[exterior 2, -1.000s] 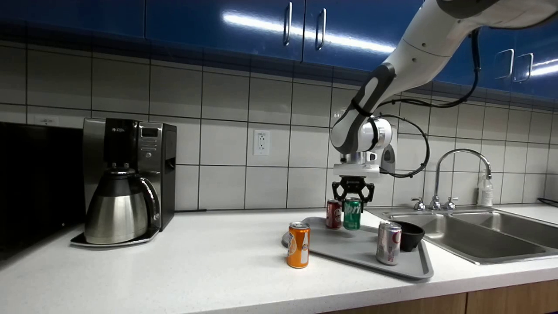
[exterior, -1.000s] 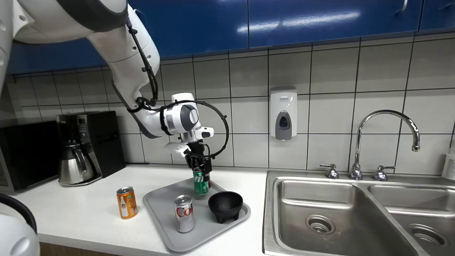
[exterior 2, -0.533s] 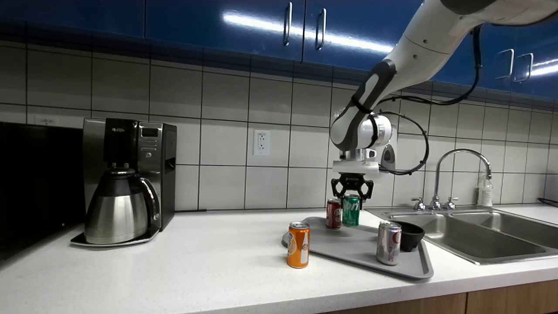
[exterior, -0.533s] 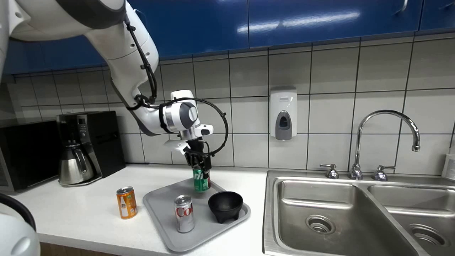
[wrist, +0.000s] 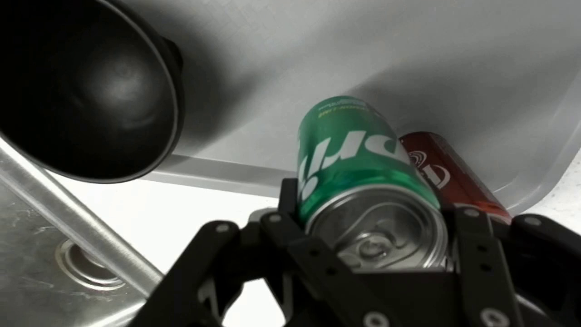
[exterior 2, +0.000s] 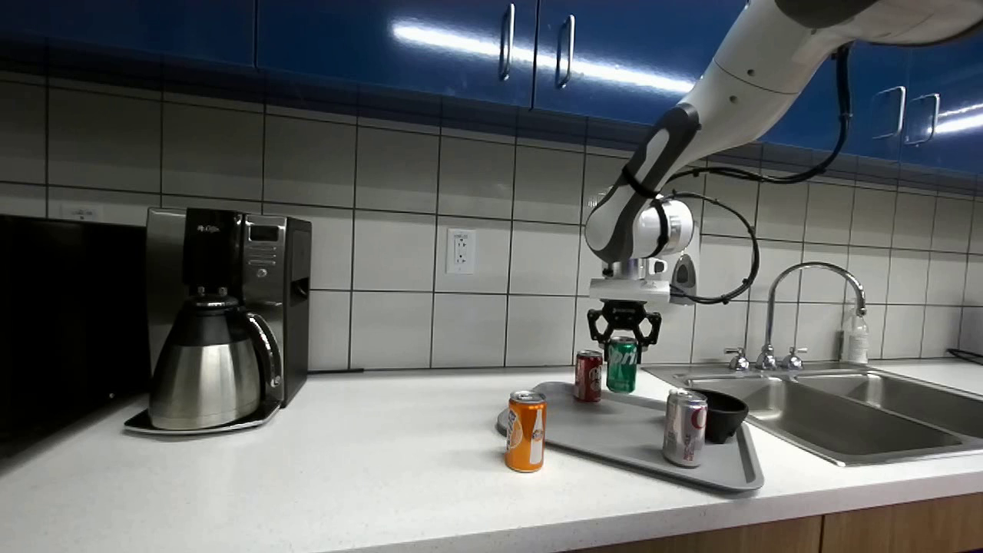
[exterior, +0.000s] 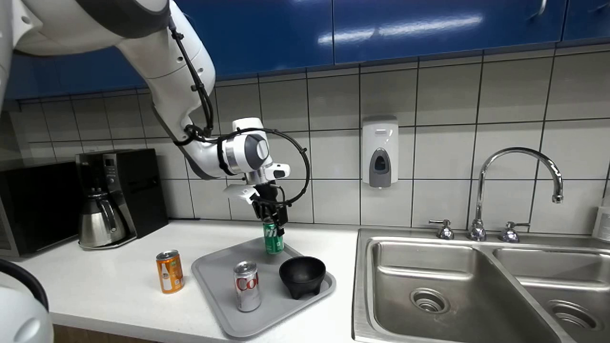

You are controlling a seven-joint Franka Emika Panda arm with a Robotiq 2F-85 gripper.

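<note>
My gripper (exterior 2: 623, 359) is shut on a green Sprite can (exterior 2: 621, 376), one finger on either side of its top. The can hangs upright a little above the back part of the grey tray (exterior: 217, 274). Its silver lid faces the wrist view, between the black fingers (wrist: 288, 195). Close beside it stands a dark red can (exterior 2: 588, 376), partly covered by the green can in the wrist view and hidden in an exterior view. Also on the tray are a silver Coke can (exterior: 247, 288) and a black footed bowl (exterior: 302, 276).
An orange can (exterior 2: 526, 432) stands on the white counter, off the tray. A steel sink (exterior: 429, 267) with a faucet (exterior: 517, 151) adjoins the tray's bowl side. Further along are a coffee maker (exterior 2: 230, 307) and a black appliance (exterior 2: 69, 330). Blue cabinets (exterior: 429, 28) hang overhead.
The gripper has risen with the green can, lifting it higher over the tray, with a slight sideways shift. The red can, partly visible behind it before, is now covered in an exterior view.
</note>
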